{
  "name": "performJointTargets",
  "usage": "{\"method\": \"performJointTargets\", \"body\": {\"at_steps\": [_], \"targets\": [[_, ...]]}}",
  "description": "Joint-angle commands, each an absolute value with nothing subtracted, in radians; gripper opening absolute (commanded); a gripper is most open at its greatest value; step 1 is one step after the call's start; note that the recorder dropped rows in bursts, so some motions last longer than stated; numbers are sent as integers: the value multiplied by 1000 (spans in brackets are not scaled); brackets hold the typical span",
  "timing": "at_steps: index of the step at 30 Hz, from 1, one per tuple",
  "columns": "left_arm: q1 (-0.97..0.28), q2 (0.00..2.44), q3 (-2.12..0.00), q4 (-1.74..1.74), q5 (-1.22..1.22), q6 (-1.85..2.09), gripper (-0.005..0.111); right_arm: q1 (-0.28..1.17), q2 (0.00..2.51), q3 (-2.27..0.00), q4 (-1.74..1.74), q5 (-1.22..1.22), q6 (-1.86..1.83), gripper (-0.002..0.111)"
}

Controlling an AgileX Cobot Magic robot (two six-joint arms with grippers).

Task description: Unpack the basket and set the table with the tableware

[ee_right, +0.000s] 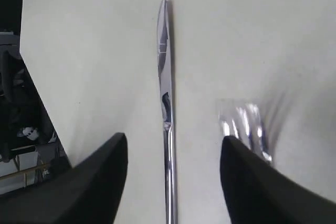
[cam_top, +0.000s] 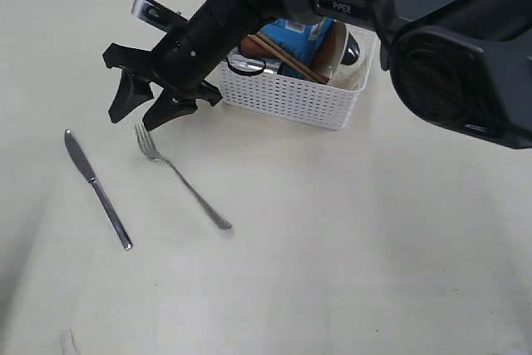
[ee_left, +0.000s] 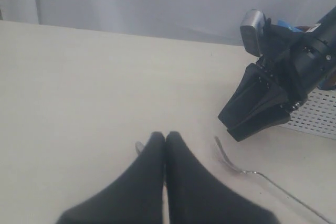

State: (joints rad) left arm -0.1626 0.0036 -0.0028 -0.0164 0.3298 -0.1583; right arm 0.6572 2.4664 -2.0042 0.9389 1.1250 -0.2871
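**Risk: right finger clipping the fork on the way out**

Right gripper (cam_top: 137, 120) is spread wide and empty, hanging low over the pale cream tabletop (cam_top: 349, 247). One finger sits just beside the tines of the shiny steel fork (cam_top: 181, 176), and I can't tell whether they touch. The fork lies flat on the table, near the long steel knife (cam_top: 98, 190) and roughly parallel to it.

- A sideways exit instead of a straight lift would likely drag the tines and skew the fork, maybe into the knife.
- The right arm crosses the corner of the white perforated plastic basket (cam_top: 291, 97). A low retreat could snag the two wooden chopsticks (cam_top: 287, 56) that jut out, or shove the basket, which looks light.
- The pale grey-white bowl (cam_top: 337, 51) leans on edge against the blue snack packet (cam_top: 291, 32). Pulling a neighbouring item could topple it.
- Left gripper (ee_left: 166, 136) has its fingers pressed together with nothing in them, higher up but near the right one. The arms are at risk of colliding if both move.
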Motion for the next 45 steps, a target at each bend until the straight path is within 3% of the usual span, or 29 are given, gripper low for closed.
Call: {"method": "performJointTargets", "body": {"at_steps": [1, 9, 11, 16, 23, 45], "targets": [[-162, 0, 0, -20, 320, -158, 0, 649, 2462, -2005, 930, 1130, -300, 52], [-162, 0, 0, -20, 320, -158, 0, 636, 2456, -2017, 912, 1183, -300, 48], [-162, 0, 0, -20, 320, -158, 0, 630, 2442, -2032, 879, 1212, -302, 39], [-162, 0, 0, -20, 320, -158, 0, 618, 2359, -2064, 585, 1221, -236, -1], [-162, 0, 0, -20, 320, -158, 0, 744, 2299, -1975, 27, 1221, 7, -1], [-162, 0, 0, -20, 320, -158, 0, 944, 2305, -1673, 74, 1087, 127, -1]]}}
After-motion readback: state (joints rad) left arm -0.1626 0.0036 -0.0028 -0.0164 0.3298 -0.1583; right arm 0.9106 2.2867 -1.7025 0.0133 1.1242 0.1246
